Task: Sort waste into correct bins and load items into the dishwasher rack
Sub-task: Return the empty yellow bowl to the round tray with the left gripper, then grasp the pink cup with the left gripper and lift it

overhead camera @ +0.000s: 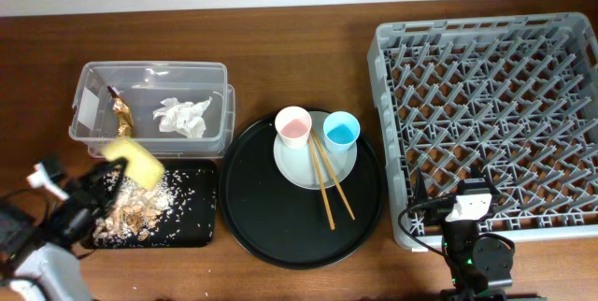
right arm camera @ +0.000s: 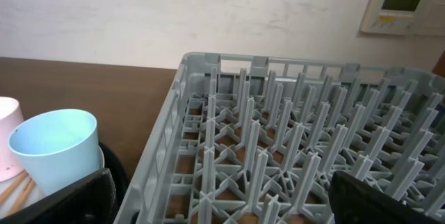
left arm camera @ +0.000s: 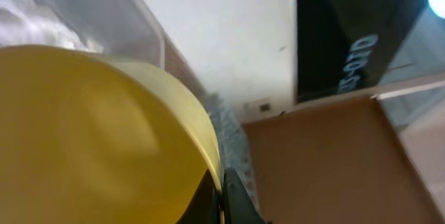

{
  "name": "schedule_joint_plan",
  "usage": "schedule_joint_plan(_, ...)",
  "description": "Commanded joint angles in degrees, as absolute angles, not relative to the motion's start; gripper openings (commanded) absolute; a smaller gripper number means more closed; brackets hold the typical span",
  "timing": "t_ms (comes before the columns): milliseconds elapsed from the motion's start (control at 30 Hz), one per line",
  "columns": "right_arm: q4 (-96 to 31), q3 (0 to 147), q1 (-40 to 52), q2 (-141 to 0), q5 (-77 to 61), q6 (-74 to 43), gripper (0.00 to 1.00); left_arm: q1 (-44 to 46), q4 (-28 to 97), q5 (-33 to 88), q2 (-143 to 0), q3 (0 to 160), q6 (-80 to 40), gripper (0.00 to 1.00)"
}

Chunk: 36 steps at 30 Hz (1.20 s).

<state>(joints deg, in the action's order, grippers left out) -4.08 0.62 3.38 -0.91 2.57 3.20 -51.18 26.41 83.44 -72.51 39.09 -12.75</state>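
Note:
My left gripper [left arm camera: 222, 200] is shut on the rim of the yellow bowl [overhead camera: 135, 161], which is held tilted over the flat black rectangular tray [overhead camera: 194, 234]. Beige rice scraps [overhead camera: 140, 207] lie in a heap on that tray. The bowl [left arm camera: 90, 133] fills the lower left of the left wrist view. The clear tub [overhead camera: 149, 81] holds the white tissue [overhead camera: 182, 116] and the gold wrapper [overhead camera: 121, 116]. The pale plate [overhead camera: 299, 172] carries the pink cup [overhead camera: 292, 126], the blue cup [overhead camera: 341, 131] and the chopsticks [overhead camera: 330, 184]. My right gripper [right arm camera: 222, 203] is open and empty over the near left corner of the grey rack [overhead camera: 495, 114].
The plate and cups stand on a large round black tray [overhead camera: 280, 236] between the bins and the rack. In the right wrist view the blue cup [right arm camera: 55, 147] stands just left of the rack wall [right arm camera: 163, 147]. A wall runs behind the table.

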Motion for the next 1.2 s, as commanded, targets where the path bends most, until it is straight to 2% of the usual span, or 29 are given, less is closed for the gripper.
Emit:
schedule_joint_plan(0,-4.34,0.32,3.70,-0.62,3.27,3.14,0.98,-37.56,26.61,67.59,-63.59,40.40,-19.90,0.01)
schedule_joint_plan(100,-4.34,0.32,3.70,-0.62,3.29,3.14,0.98,-21.91,26.68,53.15,-56.07,41.71,-25.26,0.01)
schedule_joint_plan(200,-4.34,0.32,3.70,-0.62,3.29,3.14,0.98,4.60,32.12,23.86,-50.98,41.74,-27.90,0.01)
schedule_joint_plan(300,-4.34,0.32,3.70,-0.62,3.29,3.14,0.98,27.27,33.08,9.19,-55.96,41.74,-30.46,0.01)
schedule_joint_plan(400,-4.34,0.32,3.70,-0.62,3.29,3.14,0.98,39.11,33.06,-0.47,-64.23,41.74,-34.09,0.02)
schedule_joint_plan(533,-4.34,0.32,3.70,-0.62,3.29,3.14,0.98,41.98,33.04,-0.45,-74.02,41.74,-34.09,0.03)
schedule_joint_plan(567,-4.34,0.32,3.70,-0.62,3.29,3.14,0.99,41.87,32.75,-0.40,-75.33,41.74,-34.09,0.10)
schedule_joint_plan(633,-4.34,0.32,3.70,-0.62,3.29,3.11,0.98,41.85,32.40,-0.40,-76.18,41.78,-34.09,0.37)
schedule_joint_plan(700,-4.34,0.32,3.70,-0.62,3.27,3.14,0.98,41.85,34.52,-0.43,-76.01,44.80,-34.00,0.50)
schedule_joint_plan(833,-4.34,0.32,3.70,-0.62,3.27,3.14,0.98,41.85,45.36,-0.54,-75.96,58.81,-30.87,0.51)
schedule_joint_plan(900,-4.34,0.32,3.70,-0.62,3.29,3.14,0.98,41.67,47.42,-4.36,-75.96,65.63,-29.91,0.48)
schedule_joint_plan(967,-4.34,0.32,3.70,-0.64,3.27,3.14,0.99,40.05,46.35,-10.02,-75.96,67.66,-30.68,0.46)
schedule_joint_plan(1067,-4.34,0.32,3.70,-0.62,3.29,3.14,0.98,34.72,42.11,-9.69,-78.24,67.66,-30.83,0.41)
schedule_joint_plan(1167,-4.34,0.32,3.70,-0.62,3.29,3.14,0.99,31.77,37.45,-10.39,-83.35,67.66,-30.76,0.41)
